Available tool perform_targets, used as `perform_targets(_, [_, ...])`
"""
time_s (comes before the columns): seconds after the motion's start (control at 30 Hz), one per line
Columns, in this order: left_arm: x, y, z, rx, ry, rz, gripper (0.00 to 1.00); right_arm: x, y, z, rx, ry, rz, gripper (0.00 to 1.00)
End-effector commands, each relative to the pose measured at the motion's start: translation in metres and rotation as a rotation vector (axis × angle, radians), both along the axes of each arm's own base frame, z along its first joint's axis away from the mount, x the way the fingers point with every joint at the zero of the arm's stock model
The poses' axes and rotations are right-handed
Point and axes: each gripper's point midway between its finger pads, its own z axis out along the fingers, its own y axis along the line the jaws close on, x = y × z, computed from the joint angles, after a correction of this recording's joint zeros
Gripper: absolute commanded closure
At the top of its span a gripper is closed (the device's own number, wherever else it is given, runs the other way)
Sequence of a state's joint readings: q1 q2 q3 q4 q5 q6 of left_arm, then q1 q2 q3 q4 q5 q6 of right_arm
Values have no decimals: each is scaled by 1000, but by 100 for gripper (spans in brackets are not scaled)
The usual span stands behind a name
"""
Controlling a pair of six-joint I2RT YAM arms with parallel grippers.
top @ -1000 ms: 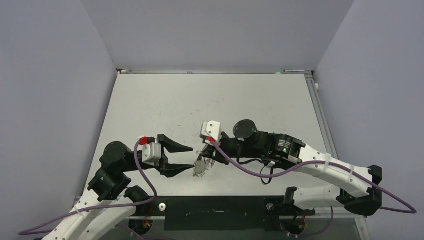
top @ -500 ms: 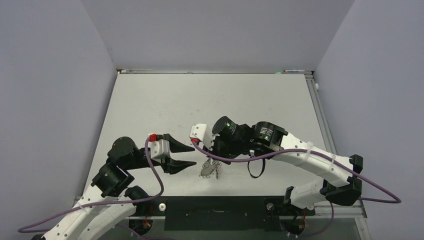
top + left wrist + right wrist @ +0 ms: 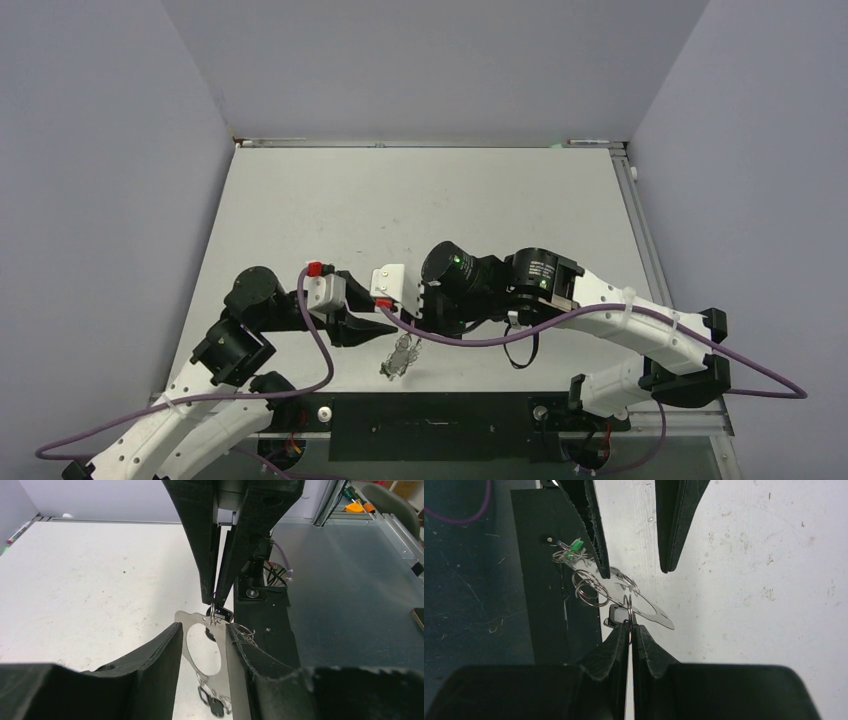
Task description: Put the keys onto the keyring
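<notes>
From above: looks like the threading step, with the keyring (image 3: pixel 400 357) hanging from the tips of the right hand (image 3: pixel 407 335)

From the left wrist: finds the left hand (image 3: pixel 203 626) partly open, straddling the keyring's flat plate (image 3: pixel 192 618), firm grip not certain

From the right wrist: shows the right hand pinched shut on one small ring (image 3: pixel 628 605)

Calls next for steadying the plate, then parting a ring

Counts one keyring, two hands, one black-headed key (image 3: pixel 615 615) beside the pinched ring; cannot tell further keys
</notes>
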State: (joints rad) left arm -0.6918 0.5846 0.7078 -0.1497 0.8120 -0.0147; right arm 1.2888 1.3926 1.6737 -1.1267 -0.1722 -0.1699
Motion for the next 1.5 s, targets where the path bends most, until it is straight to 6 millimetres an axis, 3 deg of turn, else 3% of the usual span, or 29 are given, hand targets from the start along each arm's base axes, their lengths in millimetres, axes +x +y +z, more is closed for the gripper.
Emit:
perform_targets(0.0, [-10,-3,21,-59,-30,-69,67,-6,10,17,47,-21,42,95])
perform_targets(0.27, [-16,-8,19,-56,8,-127,73,-15,18,19,46,-29,74,95])
perform_targets(0.6, [-24,-12,14,-44,35,-174,73,-16,19,23,48,-48,75,95])
perform_targets(0.93, [-23,-16,9,-25,60,-183,74,-15,21,26,52,-55,75,95])
perform_targets(1.23, [-20,-18,6,-13,65,-169,83,-17,23,26,53,-56,84,95])
perform_targets(1.47, [-21,-19,5,-7,66,-170,85,-18,27,25,54,-55,90,95])
